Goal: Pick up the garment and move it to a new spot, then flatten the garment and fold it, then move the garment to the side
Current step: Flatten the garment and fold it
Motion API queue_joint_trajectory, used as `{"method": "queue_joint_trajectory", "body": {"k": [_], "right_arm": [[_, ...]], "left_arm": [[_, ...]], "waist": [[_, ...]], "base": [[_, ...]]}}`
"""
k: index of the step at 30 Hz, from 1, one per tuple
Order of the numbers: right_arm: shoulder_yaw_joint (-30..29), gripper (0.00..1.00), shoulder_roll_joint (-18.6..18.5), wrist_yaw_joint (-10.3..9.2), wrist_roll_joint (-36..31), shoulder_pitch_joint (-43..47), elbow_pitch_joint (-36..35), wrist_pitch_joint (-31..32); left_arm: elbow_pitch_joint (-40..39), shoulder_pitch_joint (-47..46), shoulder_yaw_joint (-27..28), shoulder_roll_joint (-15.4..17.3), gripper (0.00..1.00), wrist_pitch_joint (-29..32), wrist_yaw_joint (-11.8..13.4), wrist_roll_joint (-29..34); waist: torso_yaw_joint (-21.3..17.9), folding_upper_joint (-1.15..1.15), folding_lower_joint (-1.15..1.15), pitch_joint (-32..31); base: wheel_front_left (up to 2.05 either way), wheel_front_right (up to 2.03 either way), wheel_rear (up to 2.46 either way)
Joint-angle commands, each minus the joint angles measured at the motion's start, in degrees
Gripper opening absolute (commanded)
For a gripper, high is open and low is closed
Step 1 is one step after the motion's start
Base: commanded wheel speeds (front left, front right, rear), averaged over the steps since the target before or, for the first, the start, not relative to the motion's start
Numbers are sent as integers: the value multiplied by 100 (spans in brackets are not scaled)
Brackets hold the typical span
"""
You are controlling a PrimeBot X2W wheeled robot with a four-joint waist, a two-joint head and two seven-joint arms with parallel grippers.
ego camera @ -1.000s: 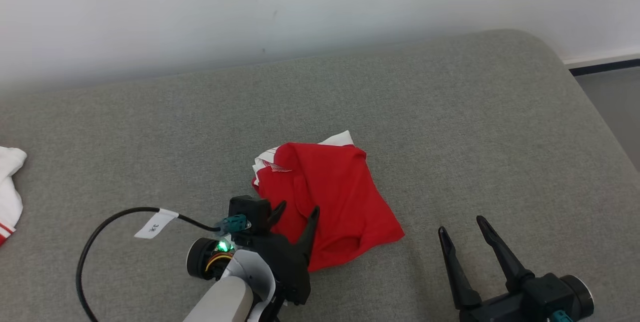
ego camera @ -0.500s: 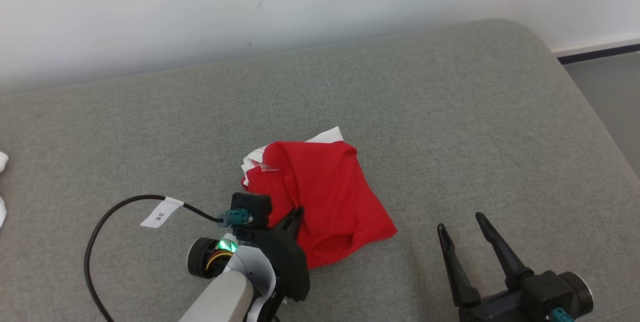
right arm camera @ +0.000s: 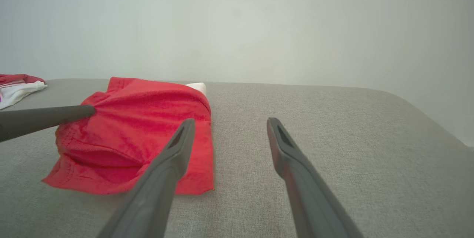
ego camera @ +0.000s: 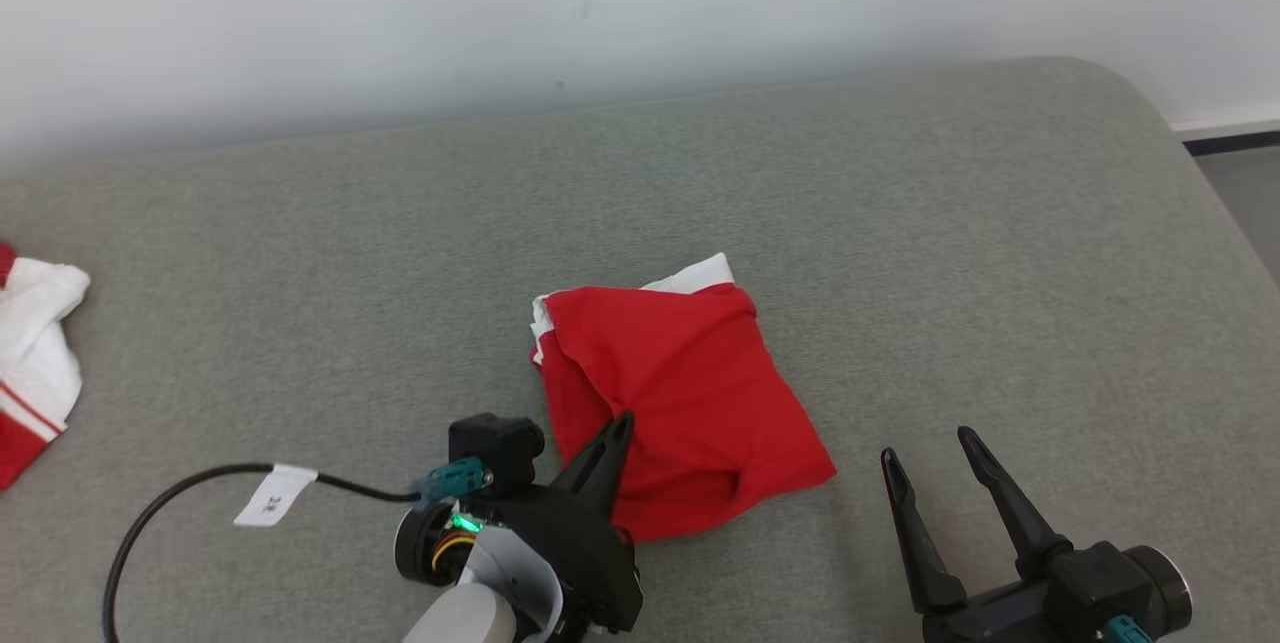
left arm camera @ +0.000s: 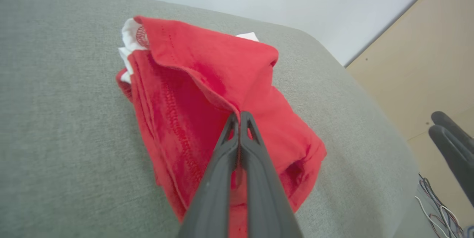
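A two-armed robot works at a grey upholstered bench (ego camera: pixel 900 223) set against a pale wall (ego camera: pixel 600 3). The red garment (ego camera: pixel 690 393) lies loosely folded near the middle of the bench, closer to the near edge than to the far one, with white fabric showing at its far and left sides. The left gripper (ego camera: pixel 620 420) has its two dark fingers pressed together on a fold of the red cloth at the garment's near-left part. From the left wrist, the fabric is seen gathered into a raised ridge that runs up to the fingertips, while the rest of the garment rests on the bench. The right gripper (ego camera: pixel 928 447) sits over the bench's near-right area, beside the garment's right corner but apart from it, its fingers spread and nothing between them. It does not touch the upholstery. A black cable (ego camera: pixel 160 513) bearing a white tag (ego camera: pixel 275 495) loops across the near-left part of the bench behind the left wrist. A second cloth (ego camera: pixel 35 363), white with red, lies at the bench's left edge, well apart from the garment. Past the bench's rounded far-right corner, a strip of floor (ego camera: pixel 1245 193) meets the wall.
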Motion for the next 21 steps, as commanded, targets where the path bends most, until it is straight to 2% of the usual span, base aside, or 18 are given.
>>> {"method": "queue_joint_trajectory", "body": {"k": [1, 6, 7, 8, 9, 16, 18, 21], "right_arm": [[12, 100, -4, -13, 10, -50, 2, -25], [62, 100, 3, -13, -16, -113, 45, -25], [77, 100, -4, -13, -11, -121, 60, -25], [90, 100, -16, -13, -3, -132, 73, -25], [97, 100, -27, -13, 8, -144, 85, -25], [125, 100, -53, -13, 94, -84, 97, -25], [74, 100, -50, -13, 123, 40, 62, -24], [12, 100, -30, -13, 155, 148, -13, -25]], "left_arm": [[-151, 164, 32, 49, 0, -56, 57, -49], [-374, 431, 65, 110, 0, 19, 210, -125], [-397, 486, 61, 128, 10, 44, 232, -133], [-424, 527, 54, 140, 33, 51, 254, -139], [-461, 569, 45, 144, 100, 44, 275, -136], [-794, 985, 133, 406, 100, -442, 599, 154], [-1018, 1273, 219, 575, 100, -738, 750, 287], [-1313, 1583, 316, 747, 100, -1109, 814, 385]], "waist": [[162, 0, 0, 18], [314, 0, 0, -8], [331, 0, 0, -29], [342, 0, 0, -46], [353, 0, 0, -74], [343, 0, 0, -411], [359, 0, 0, -603], [395, 0, 0, -755]], "base": [[0, 0, 0], [0, 0, 0], [0, 0, 0], [0, 0, 0], [0, 0, 0], [0, 0, 0], [0, 0, 0], [0, 0, 0]]}}
